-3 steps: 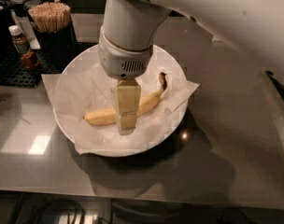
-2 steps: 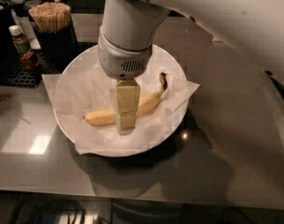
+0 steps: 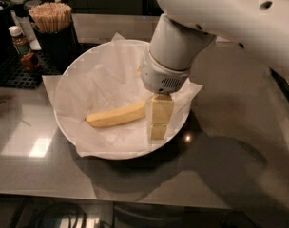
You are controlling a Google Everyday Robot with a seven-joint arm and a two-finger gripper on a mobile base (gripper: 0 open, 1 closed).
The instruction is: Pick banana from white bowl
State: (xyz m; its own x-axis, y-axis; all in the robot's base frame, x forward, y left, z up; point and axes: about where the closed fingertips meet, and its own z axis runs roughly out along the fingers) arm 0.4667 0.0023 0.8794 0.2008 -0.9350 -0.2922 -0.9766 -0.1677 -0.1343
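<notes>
The white bowl (image 3: 68, 82) sits left of the middle of the grey worktop (image 3: 225, 170). Its paper lining (image 3: 106, 75) pokes over the rim towards the far edge and the right edge. The banana (image 3: 115, 117) lies inside on the paper, its free end pointing at the left edge. The gripper (image 3: 159, 119) hangs down into the bowl's right half, over the banana's other end; it does not pinch the fruit. Bare worktop runs along the front edge and to the right. At the far left corner stand a stick holder (image 3: 50, 18) and a small bottle (image 3: 19, 39).
</notes>
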